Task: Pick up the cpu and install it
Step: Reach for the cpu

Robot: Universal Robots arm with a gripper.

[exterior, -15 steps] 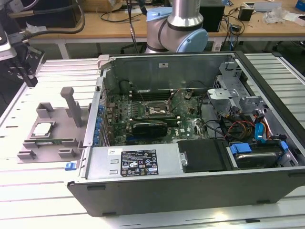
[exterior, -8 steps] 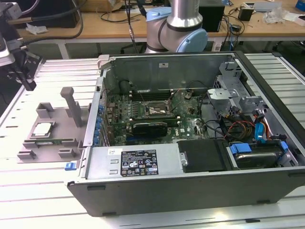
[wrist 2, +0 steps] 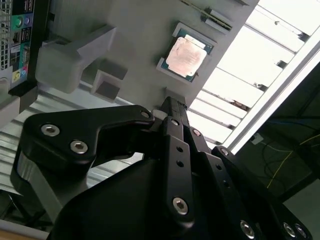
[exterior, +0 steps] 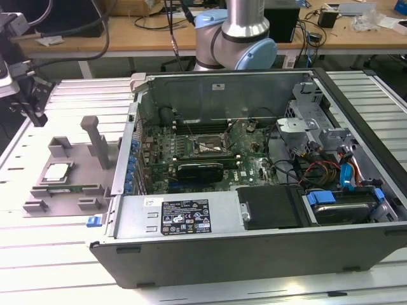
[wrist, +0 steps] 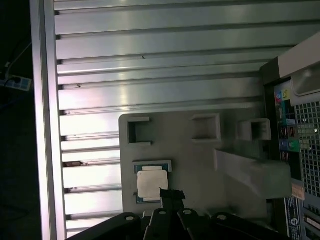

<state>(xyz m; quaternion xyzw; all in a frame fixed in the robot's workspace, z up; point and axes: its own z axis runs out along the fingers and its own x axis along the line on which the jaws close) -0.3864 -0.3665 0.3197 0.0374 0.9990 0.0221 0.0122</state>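
Print: a white-and-black label (exterior: 184,217) sits on the grey box along the near wall of the open computer case (exterior: 254,254); its lines are too small to make out.
Ports: coloured sockets (wrist: 287,125) run down the case's back panel in the first wrist view.
Cpu: the cpu (exterior: 57,171) (wrist 2: 185,56) (wrist: 151,182) lies flat, pale metal top up, in a shallow seat on the grey tray (exterior: 76,166) (wrist: 200,170), at the exterior view's left, outside the case.
Socket: the dark framed socket (exterior: 206,145) on the board inside the case is well apart from the cpu.
Arm: its silver and blue column (exterior: 245,25) stands behind the case.
Gripper: the gripper (wrist 2: 172,106) (wrist: 169,194) hangs over the tray, tips aimed down near one edge of the cpu, pressed together and gripping nothing.
Worktop: slatted aluminium worktop (exterior: 38,267) carries both tray and case.
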